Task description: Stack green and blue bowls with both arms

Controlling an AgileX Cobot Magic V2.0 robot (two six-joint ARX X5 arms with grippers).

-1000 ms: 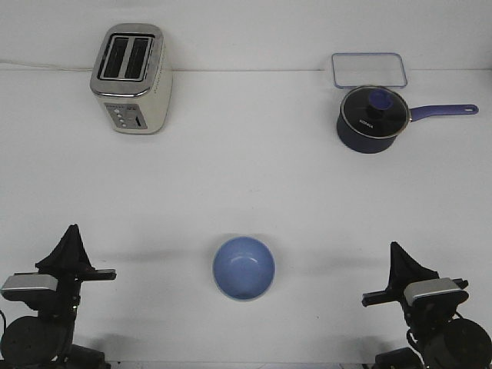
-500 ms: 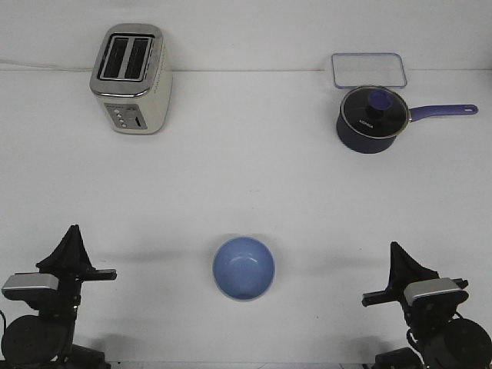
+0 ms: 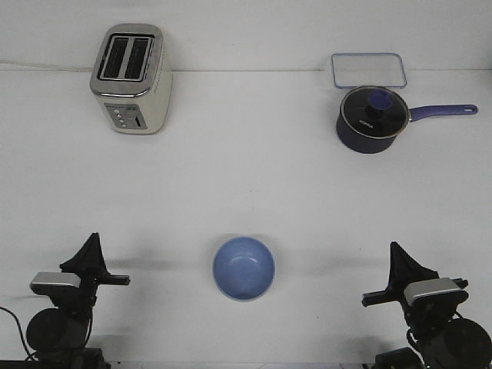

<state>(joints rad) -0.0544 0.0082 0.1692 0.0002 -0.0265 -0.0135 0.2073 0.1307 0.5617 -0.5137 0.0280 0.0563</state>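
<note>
The light blue bowl stands upright on the white table near the front edge, midway between the two arms. No green bowl shows in this view. My left gripper is at the front left, well to the left of the bowl, its black fingers meeting in a point and holding nothing. My right gripper is at the front right, about as far from the bowl on the other side, and is also shut and empty. Neither gripper touches the bowl.
A cream and silver toaster stands at the back left. A dark navy saucepan with a glass lid stands at the back right, its handle pointing right. A clear rectangular container lid lies behind it.
My left arm has shifted to the right and a little lower in the view, closer to the bowl. The right arm and the bowl have not moved.
</note>
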